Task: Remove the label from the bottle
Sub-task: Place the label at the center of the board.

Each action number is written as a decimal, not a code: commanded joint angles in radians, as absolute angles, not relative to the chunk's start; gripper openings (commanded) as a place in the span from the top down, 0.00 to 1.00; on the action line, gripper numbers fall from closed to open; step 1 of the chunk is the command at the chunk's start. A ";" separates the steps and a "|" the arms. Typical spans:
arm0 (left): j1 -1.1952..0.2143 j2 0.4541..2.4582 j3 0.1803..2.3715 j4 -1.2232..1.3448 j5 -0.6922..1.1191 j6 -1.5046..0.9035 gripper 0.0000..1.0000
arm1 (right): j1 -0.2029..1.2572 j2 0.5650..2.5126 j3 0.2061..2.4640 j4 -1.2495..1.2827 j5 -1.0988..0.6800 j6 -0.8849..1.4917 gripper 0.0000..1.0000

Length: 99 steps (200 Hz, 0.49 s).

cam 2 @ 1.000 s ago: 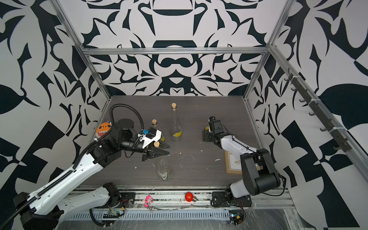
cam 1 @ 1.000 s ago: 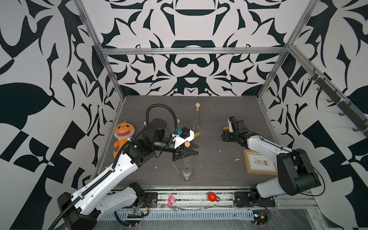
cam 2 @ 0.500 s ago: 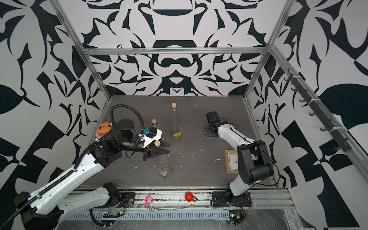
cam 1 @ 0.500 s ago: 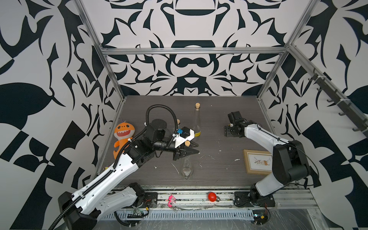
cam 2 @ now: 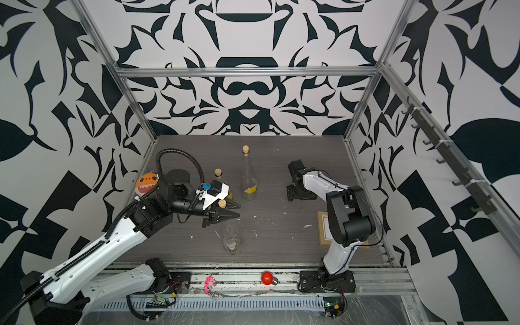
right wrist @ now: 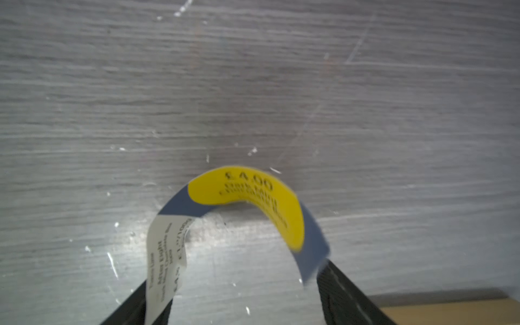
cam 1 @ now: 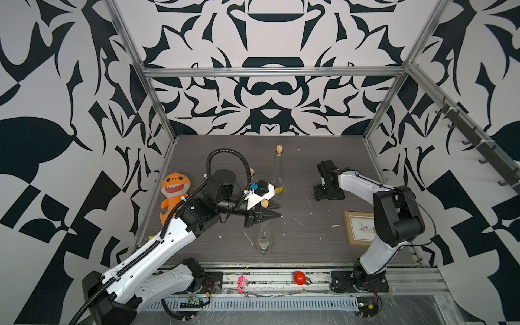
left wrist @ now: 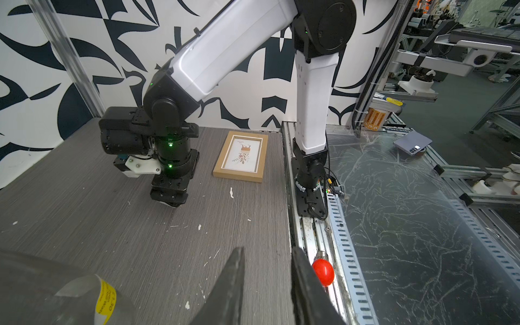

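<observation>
**Right wrist view: peeled label (right wrist: 247, 188) bridges the spread right gripper (right wrist: 242, 278)**

Both top views put an orange plush shark (cam 1: 174, 194) at the tabletop's (cam 1: 309, 157) left edge, clear of the work. Next comes the left gripper (cam 1: 278, 211), reaching in level and clamped on the neck of the clear bottle (cam 1: 263, 239), just under its cork (cam 1: 264, 203). That bottle stands upright near the front edge and no label shows on it. The grip reads as a steadying one, so the glass cannot tip or turn while paper is pulled away.

Just behind stand a short corked bottle (cam 1: 252, 171), mostly hidden by the wrist camera, and a tall corked bottle (cam 1: 278, 171) bearing a yellow sticker (cam 1: 279, 190).

Right of centre, well apart from the bottles, the right gripper points straight down, low over bare tabletop. Its fingers are spread wide and pinch nothing. Yet the label arches from one pad to the other, white end on one and blue-and-yellow end on the other, probably held by its own glue. Opening alone may not shed it.

A framed picture (cam 1: 358, 228) lies by the right edge.
</observation>
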<state>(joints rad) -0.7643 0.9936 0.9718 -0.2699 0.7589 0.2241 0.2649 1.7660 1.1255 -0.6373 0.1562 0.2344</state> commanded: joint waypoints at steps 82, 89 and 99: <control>-0.765 0.955 0.967 -0.215 0.784 0.213 1.00 | 0.263 1.894 1.247 -0.671 0.063 0.185 0.17; -0.765 0.957 0.968 -0.214 0.784 0.213 1.00 | 0.263 1.888 1.246 -0.672 0.061 0.184 0.17; -0.765 0.960 0.967 -0.212 0.782 0.214 1.00 | 0.263 1.871 1.238 -0.667 0.063 0.183 0.17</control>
